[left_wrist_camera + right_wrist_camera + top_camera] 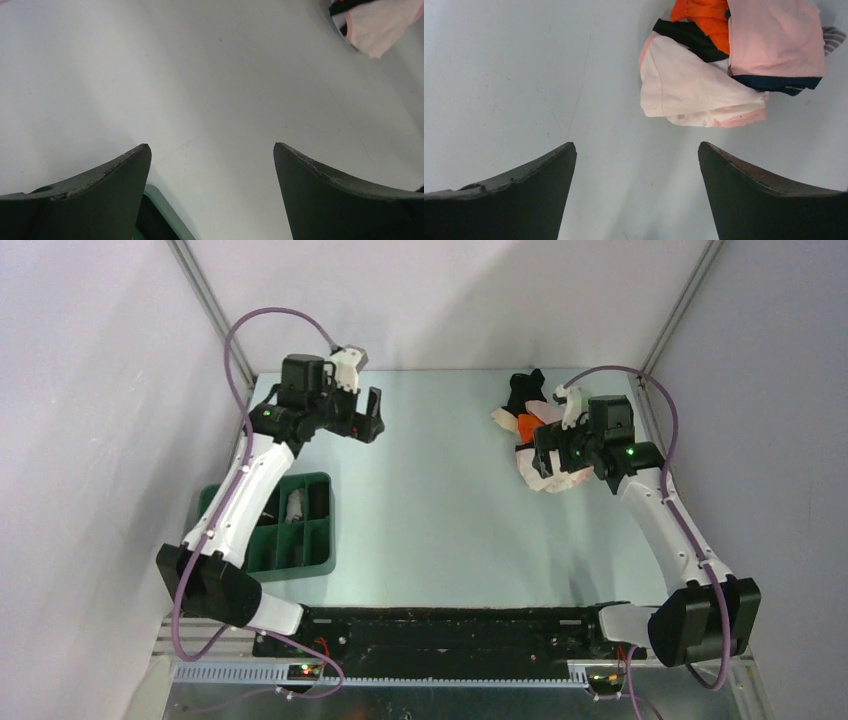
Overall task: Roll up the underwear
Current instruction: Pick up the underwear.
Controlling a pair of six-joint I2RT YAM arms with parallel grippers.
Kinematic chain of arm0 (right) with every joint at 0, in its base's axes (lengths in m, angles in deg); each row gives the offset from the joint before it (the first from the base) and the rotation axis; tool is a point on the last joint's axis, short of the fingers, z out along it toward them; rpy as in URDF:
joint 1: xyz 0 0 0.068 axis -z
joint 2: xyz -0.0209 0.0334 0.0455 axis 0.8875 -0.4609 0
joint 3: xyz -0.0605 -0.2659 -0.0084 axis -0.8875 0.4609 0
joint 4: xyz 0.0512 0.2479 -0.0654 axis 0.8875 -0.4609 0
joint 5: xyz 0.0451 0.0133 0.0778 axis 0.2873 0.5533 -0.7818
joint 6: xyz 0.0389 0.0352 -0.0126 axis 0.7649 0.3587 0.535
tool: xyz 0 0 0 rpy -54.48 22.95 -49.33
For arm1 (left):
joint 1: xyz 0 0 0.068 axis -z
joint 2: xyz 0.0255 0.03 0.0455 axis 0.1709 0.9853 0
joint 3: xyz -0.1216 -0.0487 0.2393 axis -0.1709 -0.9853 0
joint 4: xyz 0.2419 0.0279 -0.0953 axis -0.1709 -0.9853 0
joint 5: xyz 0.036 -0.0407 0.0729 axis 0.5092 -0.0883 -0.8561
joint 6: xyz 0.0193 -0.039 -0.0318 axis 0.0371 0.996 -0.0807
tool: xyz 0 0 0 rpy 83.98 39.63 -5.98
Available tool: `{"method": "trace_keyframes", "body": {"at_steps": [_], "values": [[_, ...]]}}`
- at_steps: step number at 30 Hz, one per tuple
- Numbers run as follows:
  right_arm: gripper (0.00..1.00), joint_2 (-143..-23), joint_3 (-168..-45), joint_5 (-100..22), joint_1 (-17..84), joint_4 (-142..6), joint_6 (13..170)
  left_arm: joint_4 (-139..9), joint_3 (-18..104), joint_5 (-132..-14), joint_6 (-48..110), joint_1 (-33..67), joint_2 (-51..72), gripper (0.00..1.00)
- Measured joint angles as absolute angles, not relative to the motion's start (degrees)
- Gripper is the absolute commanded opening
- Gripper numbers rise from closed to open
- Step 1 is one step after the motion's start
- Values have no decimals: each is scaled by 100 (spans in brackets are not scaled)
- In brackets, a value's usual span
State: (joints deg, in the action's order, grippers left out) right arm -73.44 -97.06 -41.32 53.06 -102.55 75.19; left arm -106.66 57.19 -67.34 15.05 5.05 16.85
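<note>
Right gripper [635, 146] hangs with jaws spread wide and empty. Just ahead of it, upper right of its wrist view, sits the underwear [704, 85] in one loose heap: pink, white, orange, a navy band showing. Left gripper [211, 146] is open too, holding nothing, upper left in the overhead view and well apart from the heap. The green tray [327, 530] waits lower left. This looks like the reach-in step. Next the right arm must pinch one piece, lift it free and lay it flat on the table [440, 510].
</note>
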Motion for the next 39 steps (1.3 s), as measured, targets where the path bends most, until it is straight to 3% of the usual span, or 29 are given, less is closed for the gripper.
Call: {"method": "trace_keyframes", "body": {"at_steps": [8, 12, 21, 30, 37, 39], "values": [[62, -7591, -9621, -4580, 5560, -10392, 6642, -10710, 5219, -6677, 1296, 1067, 1853, 97], [65, -8205, -9614, -4468, 5597, -10318, 6349, -10754, 5009, -6745, 1118, 1367, 1853, 97], [60, -9644, -9627, -3942, 5732, -9966, 6045, -10813, 4996, -6924, 769, 1670, 1799, 98], [62, -10247, -9789, -3631, 5780, -9625, 6004, -10885, 4849, -6994, 539, 1764, 1571, 98], [47, -10461, -9990, -3605, 5796, -9424, 6216, -10935, 4830, -6992, 531, 1821, 1563, 99], [34, -10548, -10134, -3616, 5824, -9383, 6323, -10968, 4782, -6992, 522, 1845, 1554, 99]]}}
